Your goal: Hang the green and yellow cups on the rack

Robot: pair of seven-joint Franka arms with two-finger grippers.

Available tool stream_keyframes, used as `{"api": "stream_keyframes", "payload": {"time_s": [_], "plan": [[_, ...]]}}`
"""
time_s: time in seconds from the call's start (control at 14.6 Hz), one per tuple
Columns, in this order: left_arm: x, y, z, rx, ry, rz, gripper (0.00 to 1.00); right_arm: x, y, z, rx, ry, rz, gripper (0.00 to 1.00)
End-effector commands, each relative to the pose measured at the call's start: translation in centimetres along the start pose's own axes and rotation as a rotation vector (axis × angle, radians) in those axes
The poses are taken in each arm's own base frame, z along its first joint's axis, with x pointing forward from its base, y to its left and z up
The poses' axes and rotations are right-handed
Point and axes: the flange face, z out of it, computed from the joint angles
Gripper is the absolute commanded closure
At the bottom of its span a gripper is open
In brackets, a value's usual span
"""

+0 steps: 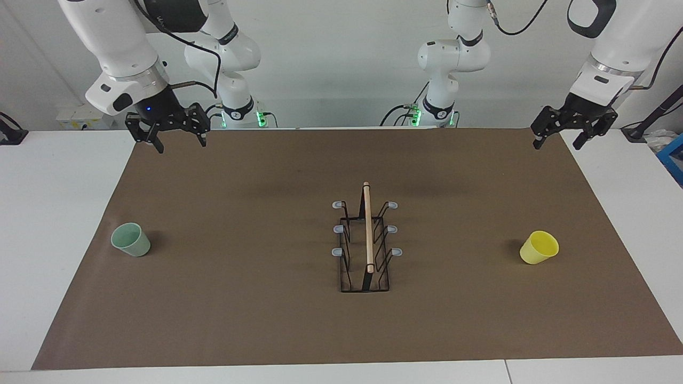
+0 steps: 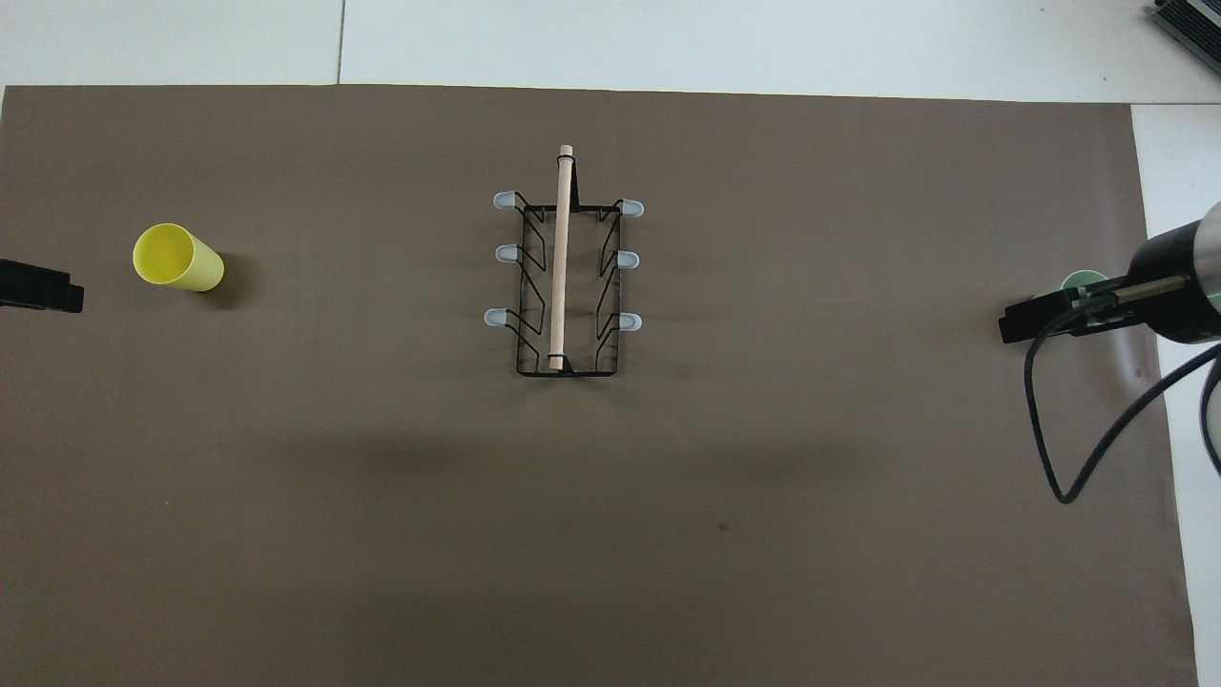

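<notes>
The rack (image 1: 367, 240) stands at the middle of the brown mat, with a wooden rod on top and bare grey-tipped pegs; it also shows in the overhead view (image 2: 563, 277). The green cup (image 1: 130, 240) stands mouth up at the right arm's end of the mat. In the overhead view the green cup (image 2: 1083, 281) is mostly covered by the raised right gripper (image 2: 1035, 318). The yellow cup (image 1: 539, 247) stands mouth up at the left arm's end (image 2: 176, 258). My right gripper (image 1: 180, 143) and left gripper (image 1: 557, 144) hang open and empty, high above the mat's ends, apart from the cups.
The brown mat (image 1: 267, 320) covers most of the white table (image 1: 48, 213). A black cable (image 2: 1078, 429) loops down from the right arm. A blue object (image 1: 673, 160) lies at the table's edge by the left arm's end.
</notes>
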Motion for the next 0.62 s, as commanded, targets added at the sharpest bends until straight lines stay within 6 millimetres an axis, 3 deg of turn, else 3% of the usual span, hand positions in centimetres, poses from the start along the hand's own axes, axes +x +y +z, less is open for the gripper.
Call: {"api": "stream_keyframes", "payload": {"time_s": [0.0,0.55], "plan": [[-0.47,0.0,-0.18,0.004,-0.004,0.006,0.0,0.37,0.23,-0.17,0.005,0.003,0.021,0.0],[-0.47,0.0,-0.18,0.004,-0.004,0.006,0.0,0.39,0.17,-0.18,0.004,0.004,0.019,0.0]]}}
